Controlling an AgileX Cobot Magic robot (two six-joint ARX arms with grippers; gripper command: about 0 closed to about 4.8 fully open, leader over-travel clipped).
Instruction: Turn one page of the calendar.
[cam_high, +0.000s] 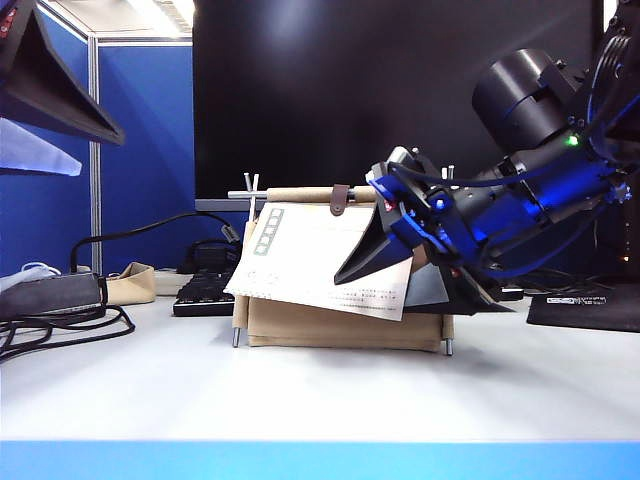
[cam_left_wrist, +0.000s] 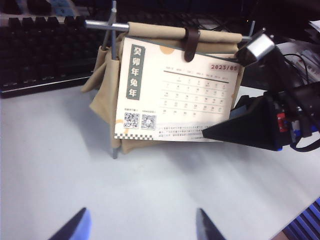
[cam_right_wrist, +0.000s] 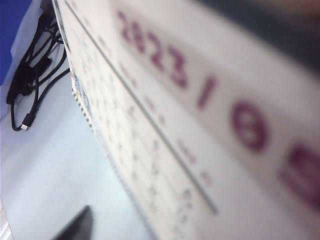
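The calendar (cam_high: 340, 328) stands mid-table, a beige canvas stand (cam_left_wrist: 155, 31) on silver rods with a brown strap. Its front page (cam_high: 310, 260) (cam_left_wrist: 170, 90) is white with a red "2023/05" and a dark character strip. My right gripper (cam_high: 385, 285) is at the page's lower right corner, open. One black finger (cam_left_wrist: 240, 130) lies in front of the sheet, the other is hidden behind it. In the right wrist view the page (cam_right_wrist: 200, 125) fills the frame, with table showing between the edge and the one visible finger (cam_right_wrist: 75, 225). My left gripper (cam_left_wrist: 141, 212) hangs open, well short of the calendar.
A black keyboard (cam_left_wrist: 45, 55) (cam_high: 205, 290) lies behind the calendar, below a dark monitor (cam_high: 350, 90). Black cables (cam_high: 60, 320) (cam_right_wrist: 30, 85) and a beige pouch (cam_high: 130, 283) sit at the left, a black pad (cam_high: 590, 305) at the right. A blue strip (cam_high: 320, 460) edges the table's front.
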